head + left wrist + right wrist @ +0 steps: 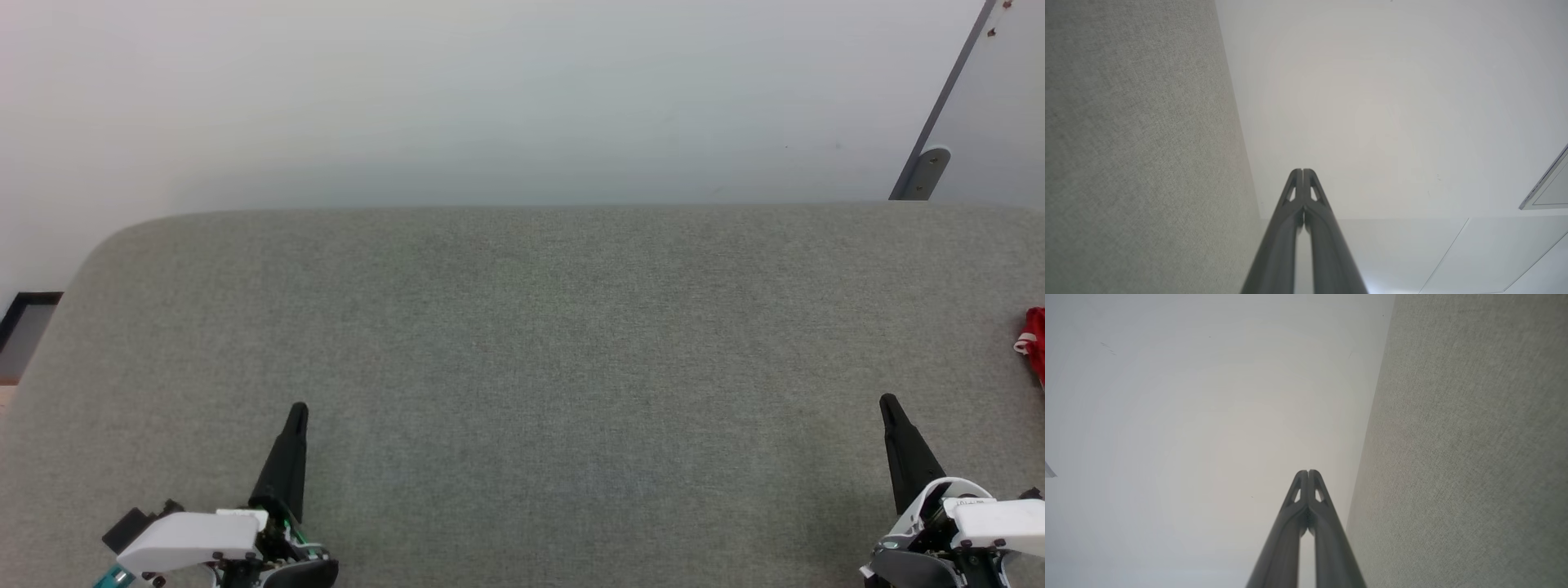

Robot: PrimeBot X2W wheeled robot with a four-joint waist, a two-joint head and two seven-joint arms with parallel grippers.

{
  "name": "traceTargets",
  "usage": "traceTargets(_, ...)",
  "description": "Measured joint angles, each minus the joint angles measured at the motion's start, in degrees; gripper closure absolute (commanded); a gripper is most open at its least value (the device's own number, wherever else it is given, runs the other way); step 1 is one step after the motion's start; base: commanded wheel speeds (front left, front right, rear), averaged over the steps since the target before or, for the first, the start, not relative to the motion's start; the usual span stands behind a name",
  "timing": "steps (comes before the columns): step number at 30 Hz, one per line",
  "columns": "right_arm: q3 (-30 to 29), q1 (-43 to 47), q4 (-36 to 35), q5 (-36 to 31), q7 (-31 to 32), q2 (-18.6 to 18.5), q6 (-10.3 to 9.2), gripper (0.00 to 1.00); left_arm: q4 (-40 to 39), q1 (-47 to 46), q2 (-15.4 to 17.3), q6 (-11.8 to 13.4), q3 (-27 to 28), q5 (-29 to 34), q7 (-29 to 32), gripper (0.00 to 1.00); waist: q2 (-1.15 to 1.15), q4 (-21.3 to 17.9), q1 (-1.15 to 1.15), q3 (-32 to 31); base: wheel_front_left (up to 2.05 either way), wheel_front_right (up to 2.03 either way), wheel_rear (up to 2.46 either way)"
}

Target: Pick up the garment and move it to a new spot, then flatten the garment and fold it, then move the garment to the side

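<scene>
A sliver of the red garment point(1035, 339) with a bit of white trim shows at the far right edge of the head view, lying on the grey fabric surface point(522, 343). My left gripper point(299, 408) rests at the lower left, fingers pressed together and holding nothing. At the lower right stands my right gripper point(887, 402), also shut and empty, a little to the left of and nearer than the garment. In the left wrist view the left gripper point(1303, 170) has its tips touching. The right gripper point(1308, 472) looks the same in the right wrist view.
The grey surface has a rounded far-left corner point(122, 233) and ends at a pale wall point(490, 98). A grey panel with a metal bracket point(927, 171) leans at the upper right. A dark frame point(24, 314) sits off the left edge.
</scene>
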Motion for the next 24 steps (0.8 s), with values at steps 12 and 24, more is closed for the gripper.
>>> traceTargets(12, -0.1, 0.0, 0.0, 0.0, 0.0, 0.0, 0.00, 1.00, 0.0, 0.0, -0.1, 0.0, 0.2, 0.1, 0.1, 1.00, 0.00, 0.0, 0.00, 0.0, 0.00, 0.00, 0.00)
traceTargets(24, -0.1, 0.0, 0.0, 0.0, 0.1, 0.0, 0.00, 1.00, 0.0, 0.0, -0.3, 0.0, 0.4, 0.1, 0.3, 1.00, 0.00, 0.0, 0.00, 0.0, 0.00, 0.00, 0.00)
